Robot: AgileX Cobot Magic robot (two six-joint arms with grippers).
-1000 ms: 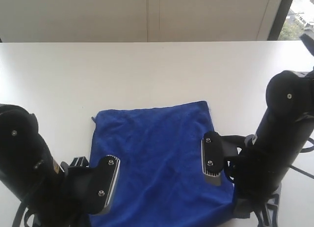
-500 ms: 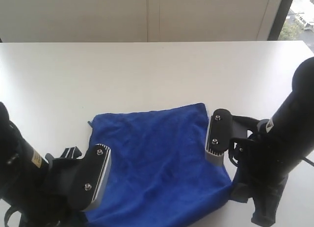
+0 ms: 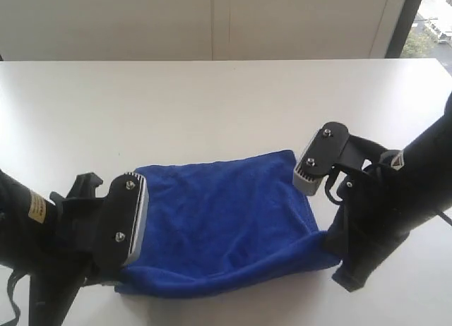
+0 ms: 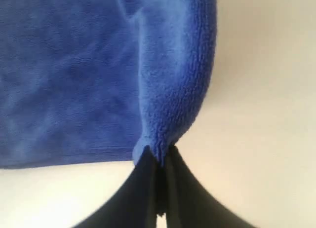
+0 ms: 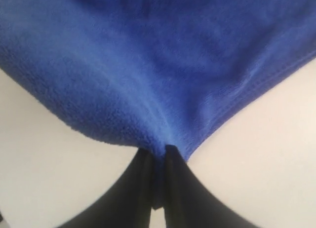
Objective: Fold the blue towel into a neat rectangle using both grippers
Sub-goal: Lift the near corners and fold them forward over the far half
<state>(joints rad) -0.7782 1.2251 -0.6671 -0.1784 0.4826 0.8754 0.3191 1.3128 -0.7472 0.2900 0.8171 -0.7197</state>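
Note:
The blue towel point(image 3: 226, 216) lies on the white table point(image 3: 212, 107), its near part raised and rolled over toward its far edge. My left gripper point(image 4: 158, 154) is shut on a bunched corner of the blue towel point(image 4: 168, 90) at the near left. My right gripper point(image 5: 159, 151) is shut on the other near corner of the towel point(image 5: 163, 75), at the right. In the exterior view the right fingertips can be seen at the towel's right end; the left grey camera block point(image 3: 129, 216) and the right one point(image 3: 321, 157) stand over the towel's two sides.
The white table runs wide beyond the towel to a pale wall at the back. A window point(image 3: 431, 22) shows at the far right corner. Both black arms fill the near left and near right of the exterior view.
Both arms have moved away from the near table edge toward the far side, carrying the towel's near corners with them. The visible towel has grown shorter front to back.

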